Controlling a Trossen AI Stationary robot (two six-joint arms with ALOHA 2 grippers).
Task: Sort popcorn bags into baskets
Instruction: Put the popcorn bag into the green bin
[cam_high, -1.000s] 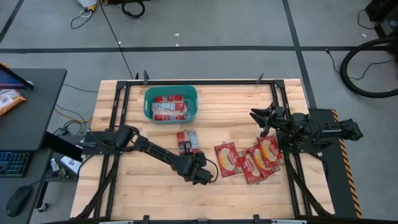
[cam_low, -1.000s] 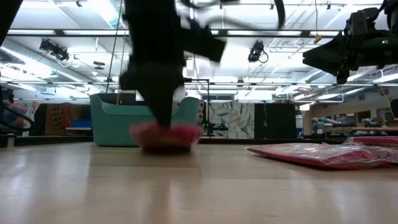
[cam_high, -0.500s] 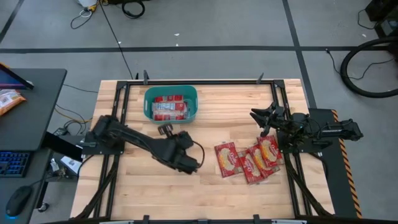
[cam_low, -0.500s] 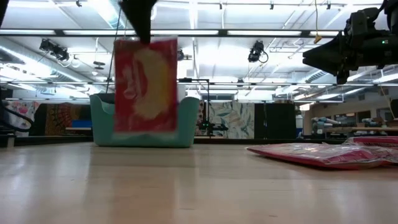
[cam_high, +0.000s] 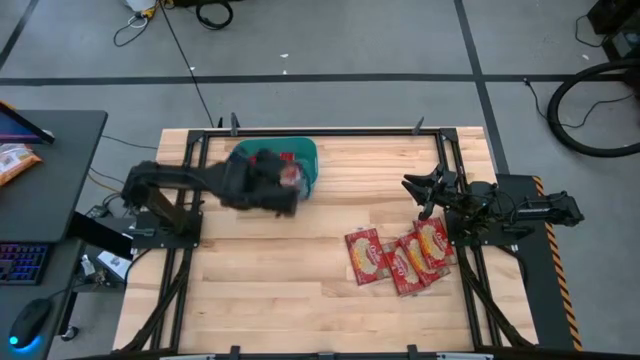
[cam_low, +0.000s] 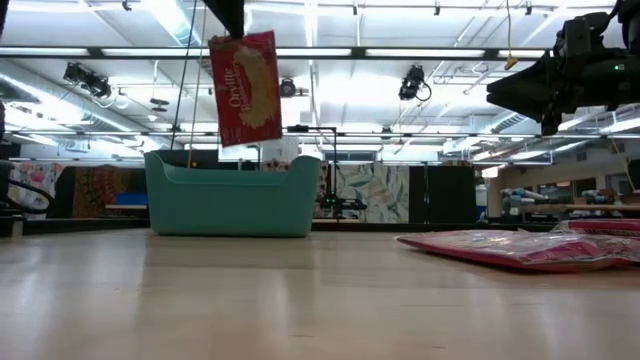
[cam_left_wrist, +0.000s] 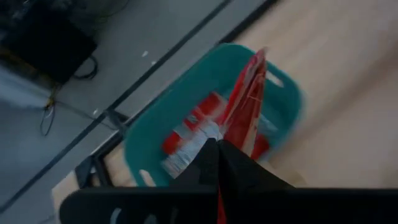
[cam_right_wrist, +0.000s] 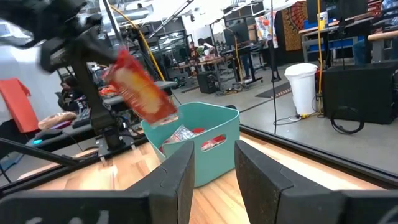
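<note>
My left gripper (cam_high: 283, 186) hovers at the teal basket (cam_high: 310, 150), shut on a red-and-yellow popcorn bag (cam_low: 245, 88) that hangs above the basket's rim (cam_low: 235, 165). Several red-and-white bags (cam_left_wrist: 186, 127) lie inside the basket. Four more bags (cam_high: 400, 258) lie flat on the wood near the table's right side. My right gripper (cam_right_wrist: 211, 177) is open and waits above the table's right side (cam_high: 422, 190), touching nothing. My left gripper pinches the popcorn bag by its upper edge (cam_low: 232, 38) between the two fingers (cam_left_wrist: 214, 163), coming from above. The bag hangs below the fingers, slightly tilted and lifted clear, over the basket.
Dark frame rails (cam_high: 190, 170) run along the table's left and right sides. A desk with an orange snack bag (cam_high: 15, 160) and a keyboard stands beyond the left edge. Bare wood (cam_high: 270, 290) lies between the basket and the near edge.
My left gripper has risen from the table's near middle with the bag and swung toward the far left, up to the basket. The bag has gone from lying on the wood to hanging clear above the basket.
</note>
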